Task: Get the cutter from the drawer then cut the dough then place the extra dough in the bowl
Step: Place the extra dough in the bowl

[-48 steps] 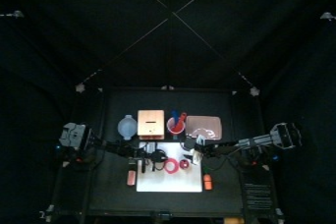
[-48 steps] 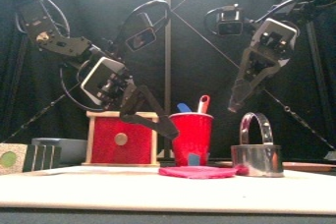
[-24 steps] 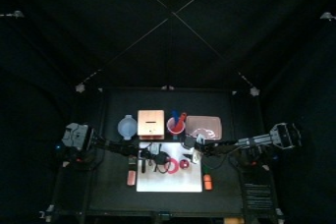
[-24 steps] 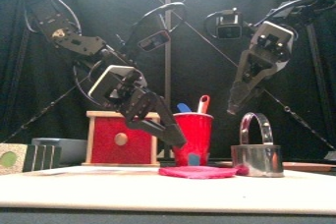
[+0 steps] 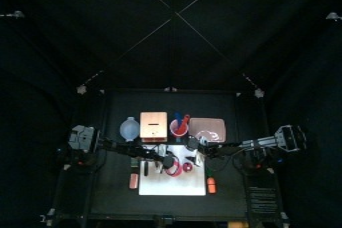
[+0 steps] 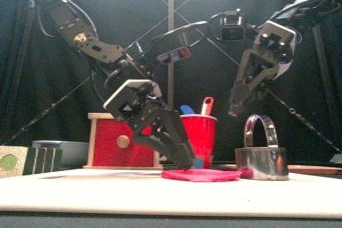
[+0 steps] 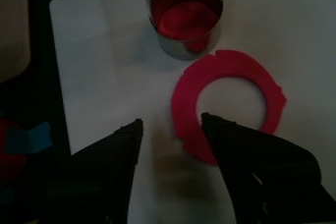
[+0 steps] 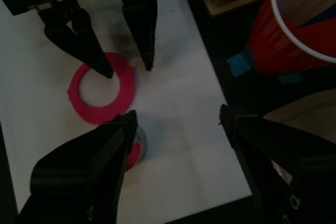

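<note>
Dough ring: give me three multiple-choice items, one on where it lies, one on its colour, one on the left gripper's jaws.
1. Where does the ring lie?
A. lifted, in a gripper's jaws
B. flat on the board, beside the cutter
C. on top of the cutter

2. What colour is the ring?
A. pink-red
B. green
C. white

3. How do the left gripper's jaws stand?
A. shut on the ring
B. shut on the cutter
C. open

Answers:
1 B, the left wrist view shows it flat on the white board next to the cutter.
2 A, it shows pink-red in the front view.
3 C, the two jaws stand wide apart.
</note>
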`<control>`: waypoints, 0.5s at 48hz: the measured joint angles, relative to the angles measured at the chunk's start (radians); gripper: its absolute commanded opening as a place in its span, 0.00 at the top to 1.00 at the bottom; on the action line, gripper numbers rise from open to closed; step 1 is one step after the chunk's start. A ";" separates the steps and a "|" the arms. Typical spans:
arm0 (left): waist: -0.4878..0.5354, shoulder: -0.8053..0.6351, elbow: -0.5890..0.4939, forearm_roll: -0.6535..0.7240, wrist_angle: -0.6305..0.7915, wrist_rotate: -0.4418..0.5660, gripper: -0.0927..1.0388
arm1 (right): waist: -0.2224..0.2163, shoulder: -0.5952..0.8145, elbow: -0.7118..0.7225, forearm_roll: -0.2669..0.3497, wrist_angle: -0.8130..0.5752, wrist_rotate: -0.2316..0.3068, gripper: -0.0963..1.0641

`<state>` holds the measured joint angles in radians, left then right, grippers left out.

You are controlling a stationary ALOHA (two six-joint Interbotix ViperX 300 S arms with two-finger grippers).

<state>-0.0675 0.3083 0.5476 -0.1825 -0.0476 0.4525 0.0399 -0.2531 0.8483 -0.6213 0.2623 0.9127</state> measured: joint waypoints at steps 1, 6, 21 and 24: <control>0.000 0.002 -0.005 0.000 0.008 0.002 0.15 | -0.002 0.000 0.000 0.000 -0.003 0.000 0.07; 0.000 0.012 -0.026 0.000 0.041 0.000 0.15 | -0.008 0.000 0.006 0.003 -0.017 0.000 0.07; -0.009 0.026 -0.061 -0.002 0.123 0.000 0.19 | -0.018 0.000 0.011 0.009 -0.031 0.000 0.07; -0.012 0.029 -0.061 -0.003 0.132 0.000 0.21 | -0.018 0.000 0.011 0.009 -0.032 0.000 0.07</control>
<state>-0.0798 0.3375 0.4863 -0.1856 0.0844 0.4525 0.0215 -0.2531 0.8590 -0.6121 0.2301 0.9127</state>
